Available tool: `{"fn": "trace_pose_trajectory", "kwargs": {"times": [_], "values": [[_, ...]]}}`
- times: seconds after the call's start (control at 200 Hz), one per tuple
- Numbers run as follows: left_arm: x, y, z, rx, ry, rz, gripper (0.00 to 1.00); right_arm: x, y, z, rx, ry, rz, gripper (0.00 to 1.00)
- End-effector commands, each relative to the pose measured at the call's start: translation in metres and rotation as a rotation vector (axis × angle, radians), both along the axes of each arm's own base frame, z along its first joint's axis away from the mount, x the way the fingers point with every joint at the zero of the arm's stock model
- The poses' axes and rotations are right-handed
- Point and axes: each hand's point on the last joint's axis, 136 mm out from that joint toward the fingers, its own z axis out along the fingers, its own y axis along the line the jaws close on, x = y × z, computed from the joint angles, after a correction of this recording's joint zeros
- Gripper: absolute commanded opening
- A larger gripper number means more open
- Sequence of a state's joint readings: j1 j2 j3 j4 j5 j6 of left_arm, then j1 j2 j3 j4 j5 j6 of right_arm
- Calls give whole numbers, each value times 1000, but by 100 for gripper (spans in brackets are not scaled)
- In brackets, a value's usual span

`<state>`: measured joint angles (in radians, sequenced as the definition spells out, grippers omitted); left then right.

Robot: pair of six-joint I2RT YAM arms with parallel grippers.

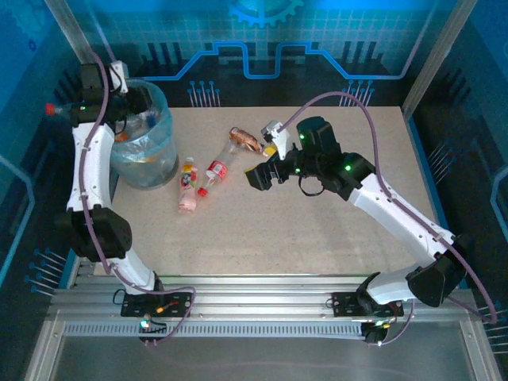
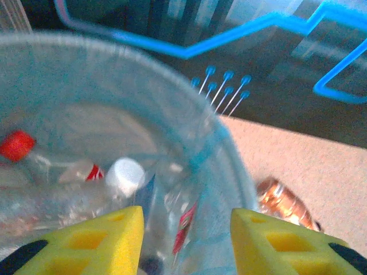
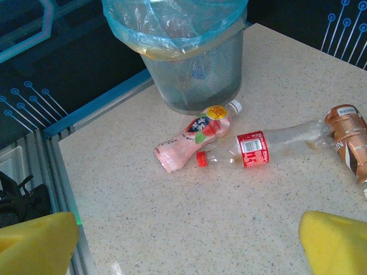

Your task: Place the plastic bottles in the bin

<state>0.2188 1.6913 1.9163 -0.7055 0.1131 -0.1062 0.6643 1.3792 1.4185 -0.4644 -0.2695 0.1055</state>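
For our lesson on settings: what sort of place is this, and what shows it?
Probably a robot test booth: a left arm and right arm bolted to a metal rail, a speckled table, blue circuit-pattern walls.

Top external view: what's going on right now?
The left gripper hangs open over the bin, holding nothing; several bottles lie inside. The right gripper, open and empty, hovers above the table facing three bottles lying outside the bin: a pink bottle, a red-labelled clear bottle and a crushed brown bottle.
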Motion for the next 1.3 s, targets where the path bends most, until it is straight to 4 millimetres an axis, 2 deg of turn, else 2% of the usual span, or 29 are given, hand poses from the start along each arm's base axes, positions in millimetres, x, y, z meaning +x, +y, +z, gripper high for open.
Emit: {"fn": "trace_pose_trajectory", "kwargs": {"times": [0.0, 0.085, 0.235, 0.33, 0.6, 0.715, 0.915, 1.161, 1.296], "values": [[-27, 2, 56, 8, -112, 31, 48, -6, 7, 10, 12, -2, 19, 100], [-44, 26, 75, 29, -156, 126, 54, -7, 10, 9, 12, -1, 24, 100], [-73, 87, 92, -51, -188, 320, 60, -7, 16, 6, 6, 12, 51, 100], [-83, 114, 89, -91, -178, 399, 63, -8, 20, 5, 1, 18, 68, 100], [-108, 173, 55, -242, -157, 613, 68, -13, 31, -8, 0, 40, 104, 100], [-108, 188, 42, -274, -128, 649, 69, -15, 34, -17, -6, 51, 126, 100], [-93, 196, 22, -308, -90, 649, 70, -21, 38, -24, -23, 67, 179, 100], [-70, 204, 13, -308, -76, 602, 70, -27, 38, -29, -25, 93, 202, 100], [-56, 205, 17, -283, -97, 552, 69, -27, 40, -28, -19, 117, 206, 100]]}}
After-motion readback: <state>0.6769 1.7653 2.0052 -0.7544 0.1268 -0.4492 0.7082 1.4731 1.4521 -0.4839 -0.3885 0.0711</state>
